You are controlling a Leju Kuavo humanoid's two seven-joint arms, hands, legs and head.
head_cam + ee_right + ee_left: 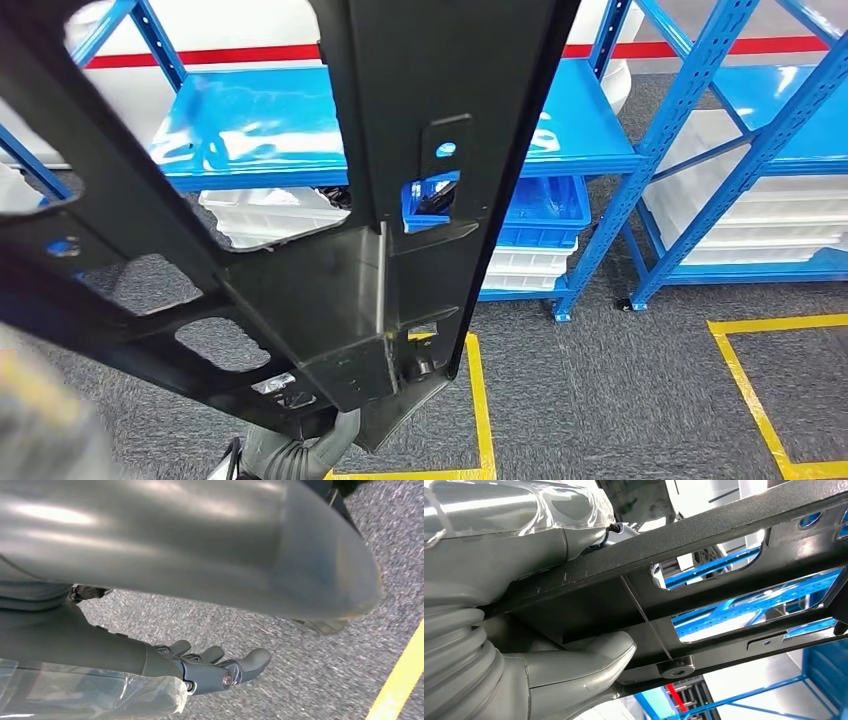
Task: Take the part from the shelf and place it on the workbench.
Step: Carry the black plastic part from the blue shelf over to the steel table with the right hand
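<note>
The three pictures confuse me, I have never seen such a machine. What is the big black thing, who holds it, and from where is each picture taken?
This is a humanoid robot with two arms and hands. The head view looks forward and down from high on its body. The large black plastic part with cut-out openings fills it; behind stand blue metal shelves holding white plastic bins, on grey carpet with yellow floor tape. The left wrist view comes from a camera behind the left hand, whose grey thumb presses under the part, so this hand holds it. The right wrist view shows the right hand hanging above the carpet, its dark fingers slightly curled and apart, holding nothing.
</note>
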